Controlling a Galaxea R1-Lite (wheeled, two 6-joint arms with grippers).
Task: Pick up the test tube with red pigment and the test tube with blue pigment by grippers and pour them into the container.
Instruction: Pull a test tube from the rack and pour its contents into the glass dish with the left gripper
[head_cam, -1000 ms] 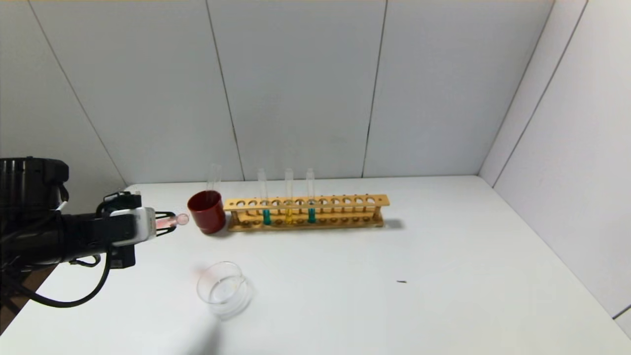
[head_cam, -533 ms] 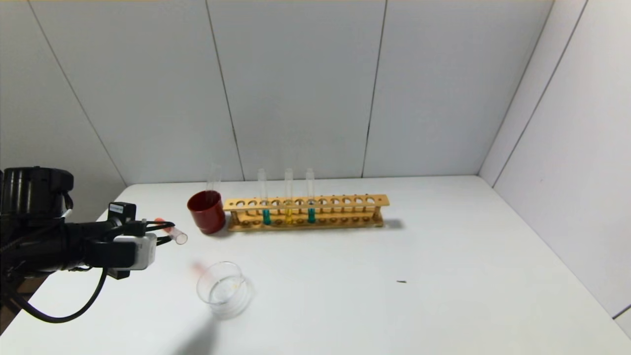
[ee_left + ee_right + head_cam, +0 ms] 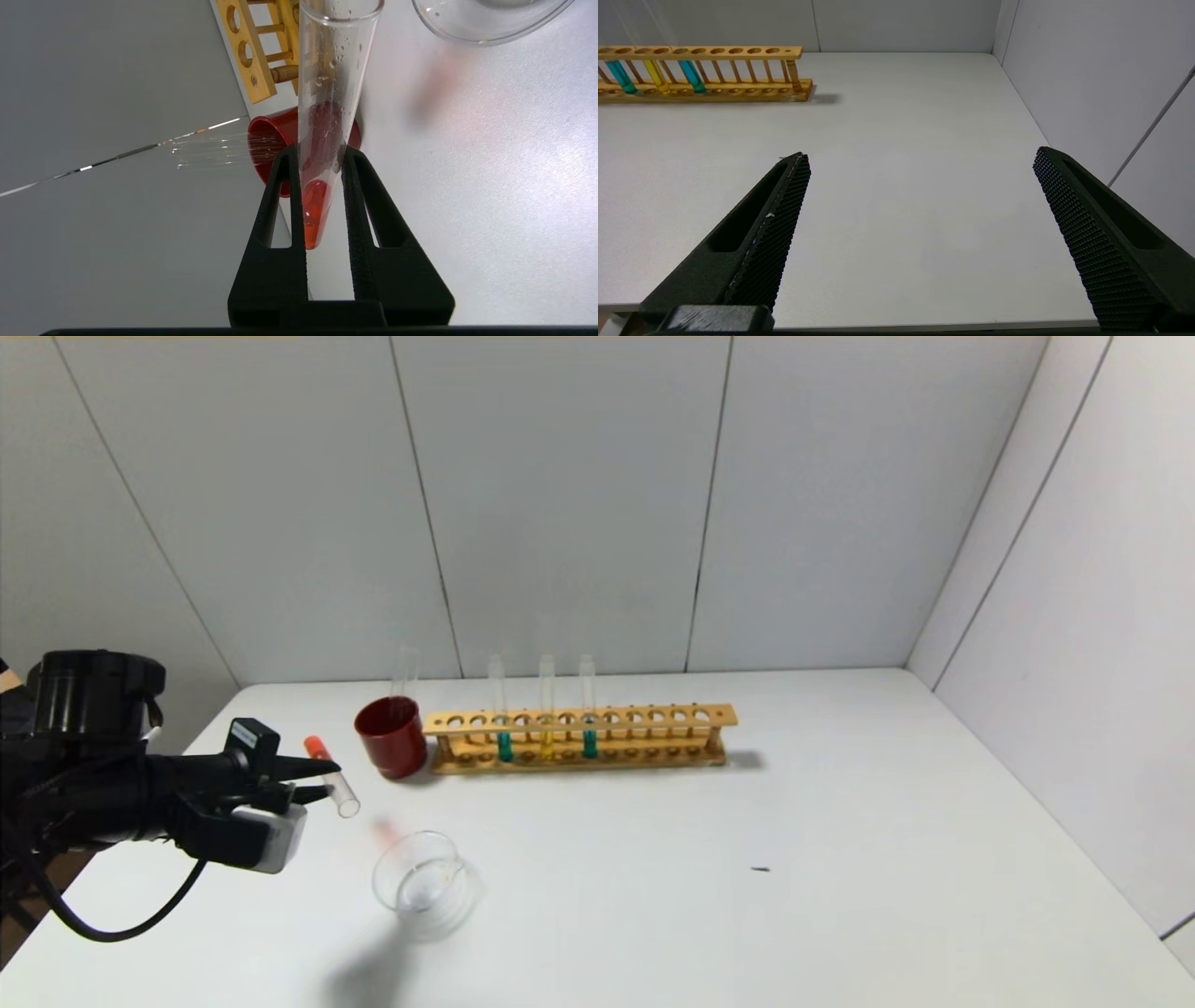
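My left gripper (image 3: pixel 323 780) is shut on the test tube with red pigment (image 3: pixel 330 775) at the table's left. The tube is tilted, its red end up and its open mouth lower, pointing toward the container (image 3: pixel 425 882), a clear glass dish that stands apart to the front right of it. In the left wrist view both fingers of the gripper (image 3: pixel 319 151) press the tube (image 3: pixel 314 210) near its round end. Two tubes of teal-blue liquid (image 3: pixel 504 745) (image 3: pixel 590 743) stand in the wooden rack (image 3: pixel 653 719). My right gripper (image 3: pixel 920 154) is open over bare table.
A dark red cup (image 3: pixel 392 737) with an empty clear tube (image 3: pixel 404 672) in it stands at the rack's left end. A yellow-liquid tube (image 3: pixel 547 743) sits between the teal ones. A small dark speck (image 3: pixel 761 869) lies mid-table. Walls close the back and right.
The left wrist has rolled and shifted slightly right. The red tube went from lying nearly level to tilted, its mouth now lower and nearer the dish.
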